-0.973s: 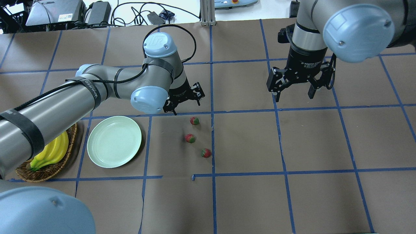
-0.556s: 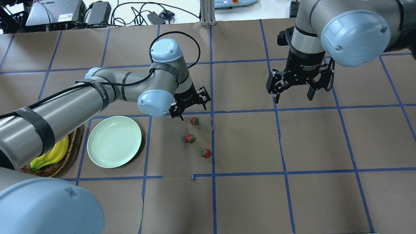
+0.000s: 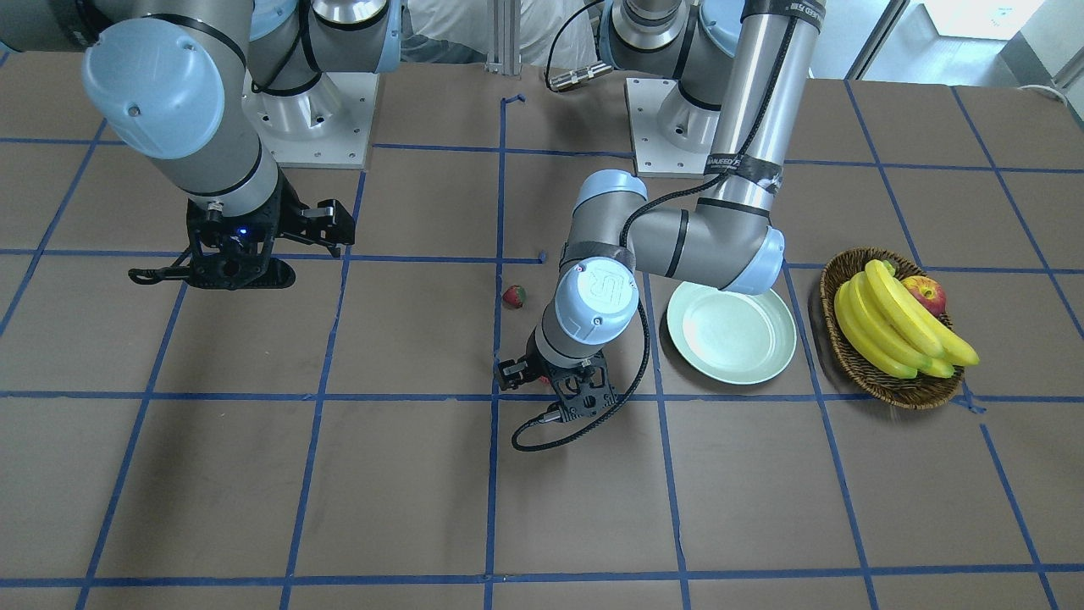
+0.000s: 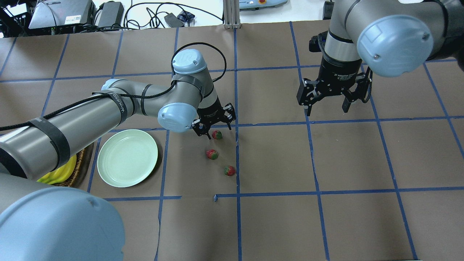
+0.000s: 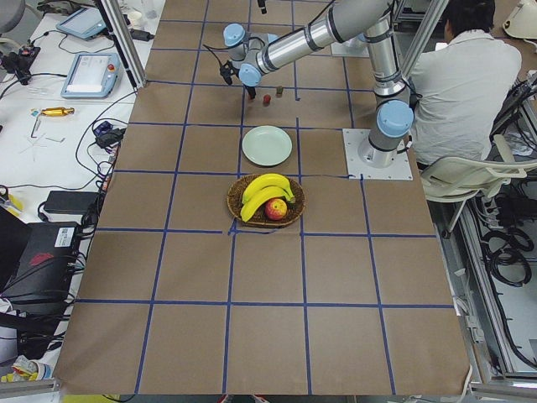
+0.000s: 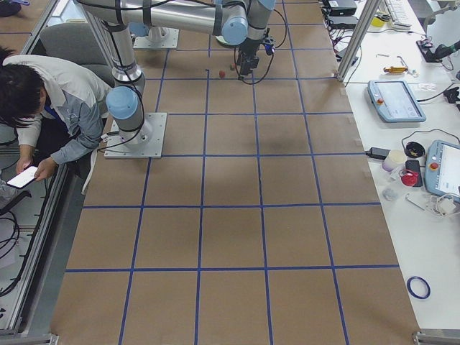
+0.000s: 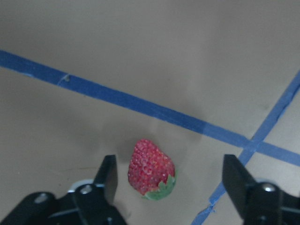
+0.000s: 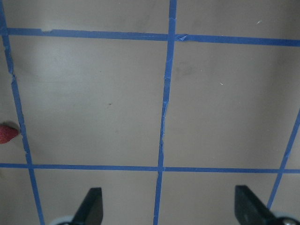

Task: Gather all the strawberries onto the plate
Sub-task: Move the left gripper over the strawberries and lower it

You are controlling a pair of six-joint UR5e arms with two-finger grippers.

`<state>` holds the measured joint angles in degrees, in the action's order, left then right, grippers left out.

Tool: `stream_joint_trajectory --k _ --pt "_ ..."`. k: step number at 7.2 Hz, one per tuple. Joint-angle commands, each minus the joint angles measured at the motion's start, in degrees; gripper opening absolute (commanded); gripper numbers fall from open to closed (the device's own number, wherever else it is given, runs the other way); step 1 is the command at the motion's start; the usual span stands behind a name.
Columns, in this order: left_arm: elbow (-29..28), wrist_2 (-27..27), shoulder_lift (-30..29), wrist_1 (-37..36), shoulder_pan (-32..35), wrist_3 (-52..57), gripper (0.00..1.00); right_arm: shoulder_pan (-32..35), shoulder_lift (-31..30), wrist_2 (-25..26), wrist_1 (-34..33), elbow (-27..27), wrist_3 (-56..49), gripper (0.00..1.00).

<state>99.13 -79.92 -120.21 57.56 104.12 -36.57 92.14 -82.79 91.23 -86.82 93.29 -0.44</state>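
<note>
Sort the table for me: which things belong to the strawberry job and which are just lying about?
Job in hand:
far strawberry, framed by the open left gripper
middle strawberry
near strawberry
plate, empty

Lying about:
wicker basket
bananas in it
apple in it

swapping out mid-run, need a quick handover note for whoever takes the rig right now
Left gripper: open, low over the farthest strawberry, fingers either side, not closed.
Right gripper: open, empty, above bare table.
Middle strawberry and nearest strawberry lie on the table too, to the robot's right of the plate, which is empty.
Done: nothing. Left: all three strawberries into the plate.
</note>
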Motion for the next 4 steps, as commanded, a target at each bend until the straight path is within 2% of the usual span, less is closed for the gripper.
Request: stream_joint_trajectory --k 1,2,4 --pt "-0.08 -0.15 -0.11 0.18 -0.15 0.97 0.18 -0.03 0.0 0.0 -0.11 0.04 0.0 1.0" --pt "-0.08 -0.24 -0.11 0.44 -0.15 1.85 0.0 -0.03 0.0 0.0 -0.37 0.04 0.0 1.0" --pt "-0.6 -0.5 1.89 1.06 -0.15 3.07 0.0 -0.03 0.09 0.0 -0.37 0.13 -0.09 1.0"
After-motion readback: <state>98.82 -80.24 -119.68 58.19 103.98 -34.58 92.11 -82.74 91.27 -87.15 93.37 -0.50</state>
